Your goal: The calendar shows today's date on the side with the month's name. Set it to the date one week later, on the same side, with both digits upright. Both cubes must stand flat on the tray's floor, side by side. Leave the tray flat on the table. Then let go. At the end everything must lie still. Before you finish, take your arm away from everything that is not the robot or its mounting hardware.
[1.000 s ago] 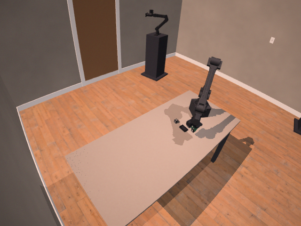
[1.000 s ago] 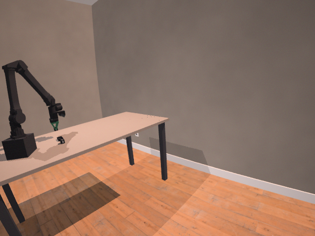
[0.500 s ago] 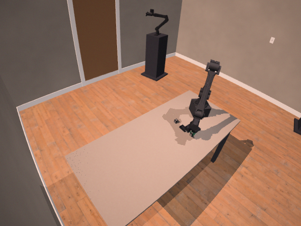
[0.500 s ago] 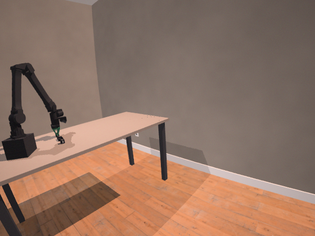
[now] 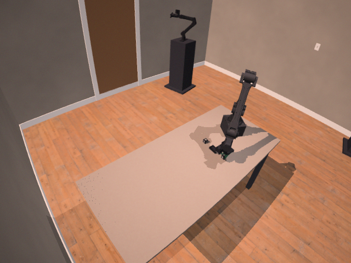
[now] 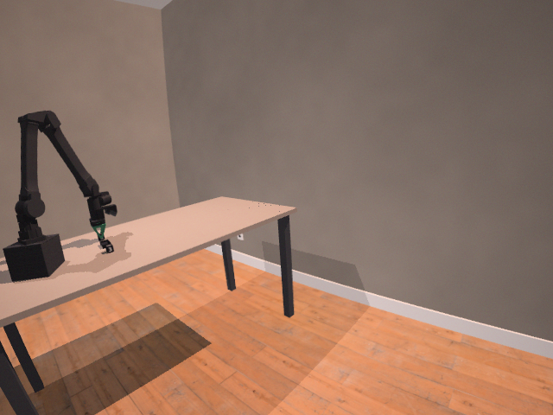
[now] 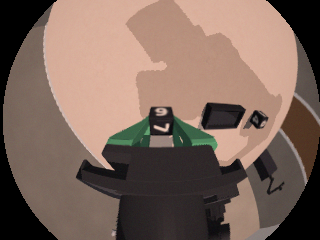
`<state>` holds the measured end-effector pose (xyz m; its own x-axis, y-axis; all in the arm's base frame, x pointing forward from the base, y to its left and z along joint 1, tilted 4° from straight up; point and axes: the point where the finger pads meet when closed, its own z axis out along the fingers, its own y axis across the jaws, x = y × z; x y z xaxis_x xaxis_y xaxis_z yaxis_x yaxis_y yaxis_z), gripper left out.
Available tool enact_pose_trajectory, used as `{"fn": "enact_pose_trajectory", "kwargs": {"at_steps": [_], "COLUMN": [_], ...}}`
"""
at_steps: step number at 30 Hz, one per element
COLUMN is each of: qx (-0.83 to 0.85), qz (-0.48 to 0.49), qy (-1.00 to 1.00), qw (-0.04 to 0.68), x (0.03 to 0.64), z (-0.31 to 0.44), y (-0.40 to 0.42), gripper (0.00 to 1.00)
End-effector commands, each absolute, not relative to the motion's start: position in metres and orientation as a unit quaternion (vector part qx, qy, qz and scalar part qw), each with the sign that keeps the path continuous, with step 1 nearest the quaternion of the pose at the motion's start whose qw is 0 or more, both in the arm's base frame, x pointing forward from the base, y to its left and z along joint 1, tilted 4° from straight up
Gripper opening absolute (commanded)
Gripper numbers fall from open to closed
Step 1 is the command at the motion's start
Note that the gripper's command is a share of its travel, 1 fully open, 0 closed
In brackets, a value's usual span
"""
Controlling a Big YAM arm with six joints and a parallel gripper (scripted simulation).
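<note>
A room with grey-brown walls, a brown door (image 5: 112,42) and a plank floor holds a long pale surface (image 5: 147,192) on dark legs. At one end of it a black arm (image 5: 241,104) stands on a black block base (image 6: 47,265), bent over and reaching down. Its pincer (image 7: 160,122), with green fingers, is clamped on a small dark date cube (image 7: 160,119); white digits show on the cube, clear to read in the wrist view. In the exterior view the pincer hangs just above the surface, near the base. The dark calendar tray (image 7: 223,115) lies flat on the surface close beside the pincer, and a second dark cube (image 7: 256,119) rests on the surface just past the tray, apart from it. Beyond, by the door, another black arm (image 5: 184,22) stands on a tall dark pedestal (image 5: 181,68).
</note>
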<state>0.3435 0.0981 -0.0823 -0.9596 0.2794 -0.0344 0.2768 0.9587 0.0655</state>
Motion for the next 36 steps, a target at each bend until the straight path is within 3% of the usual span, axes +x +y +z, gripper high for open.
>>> {"fn": "enact_pose_trajectory", "kwargs": {"at_steps": [1, 36], "qx": [0.142, 0.143], "qz": [0.036, 0.036], "qy": [0.989, 0.988], "qw": [0.034, 0.034], "x": [0.3509, 0.3481], "z": [-0.077, -0.0771], "y": [0.1022, 0.1012], "gripper": [0.25, 0.25]}}
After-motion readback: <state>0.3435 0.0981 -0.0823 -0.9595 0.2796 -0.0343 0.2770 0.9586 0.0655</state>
